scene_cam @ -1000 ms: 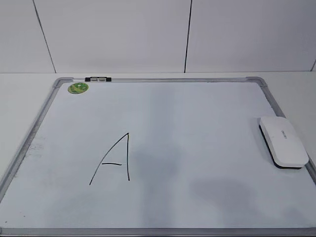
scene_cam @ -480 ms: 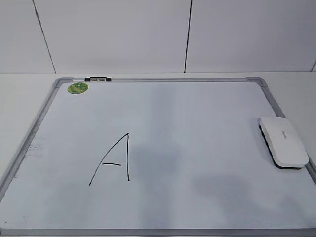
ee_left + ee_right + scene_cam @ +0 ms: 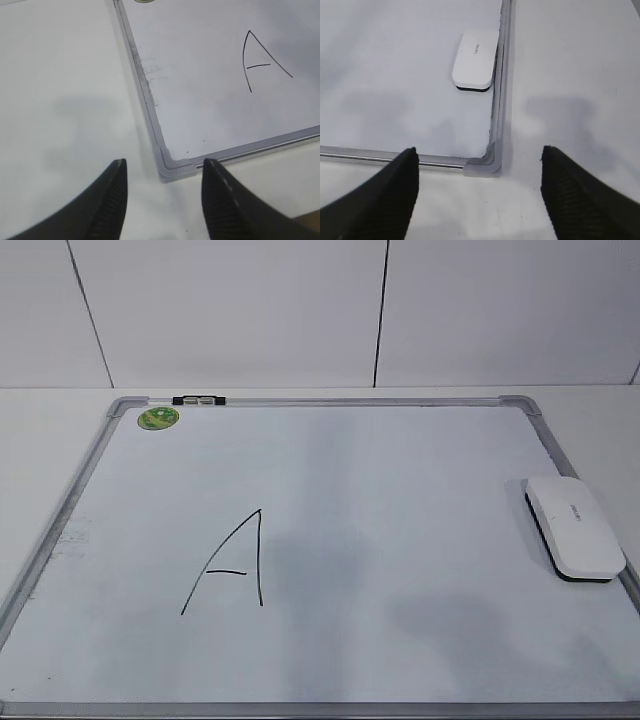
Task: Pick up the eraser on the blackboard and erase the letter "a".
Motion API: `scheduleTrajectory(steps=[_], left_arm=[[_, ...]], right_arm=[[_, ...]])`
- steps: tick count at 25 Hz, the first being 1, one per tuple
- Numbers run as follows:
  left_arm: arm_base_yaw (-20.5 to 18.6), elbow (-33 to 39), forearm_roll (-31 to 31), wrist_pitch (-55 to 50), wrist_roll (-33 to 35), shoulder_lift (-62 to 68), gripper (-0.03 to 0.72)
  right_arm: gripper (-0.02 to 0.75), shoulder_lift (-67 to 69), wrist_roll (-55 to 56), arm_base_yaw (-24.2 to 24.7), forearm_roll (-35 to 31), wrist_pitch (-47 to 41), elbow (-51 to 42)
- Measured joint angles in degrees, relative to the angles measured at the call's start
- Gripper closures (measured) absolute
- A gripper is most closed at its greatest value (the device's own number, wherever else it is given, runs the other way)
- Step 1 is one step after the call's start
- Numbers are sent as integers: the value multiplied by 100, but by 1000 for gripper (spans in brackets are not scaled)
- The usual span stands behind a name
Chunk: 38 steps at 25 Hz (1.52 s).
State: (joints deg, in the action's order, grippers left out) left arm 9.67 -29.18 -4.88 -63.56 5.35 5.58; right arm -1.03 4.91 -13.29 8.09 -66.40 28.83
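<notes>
eraser (image 3: 574, 528): flat at the blackboard's (image 3: 400, 490) right edge, likely light, rigid, smooth-topped; best pinched across its long sides; right gripper (image 3: 479, 192) and left gripper (image 3: 162, 197) both spread, empty.

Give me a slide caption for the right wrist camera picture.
Open right gripper above the whiteboard's near corner, white eraser lying ahead against the frame.

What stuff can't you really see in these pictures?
- Grey lettering on the eraser: too small and blurred in the exterior and right wrist views.
- Green sticker: its picture is too small in the exterior view, cut off by the top edge in the left wrist view.
- Whiteboard: its near edge is cropped in the exterior view.
</notes>
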Motion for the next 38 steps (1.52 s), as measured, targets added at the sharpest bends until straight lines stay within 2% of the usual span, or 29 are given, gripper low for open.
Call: scheduleTrajectory(steps=[20,35,38], left_arm=[[0,0,0,10,0,-13,358],[0,0,0,10,0,-498,381],[-130,0,0,10,0,-498,382]], right_arm=[[162,0,0,0,0,10,0],[162,0,0,0,36,23,-10],[162,0,0,79,36,23,-10]])
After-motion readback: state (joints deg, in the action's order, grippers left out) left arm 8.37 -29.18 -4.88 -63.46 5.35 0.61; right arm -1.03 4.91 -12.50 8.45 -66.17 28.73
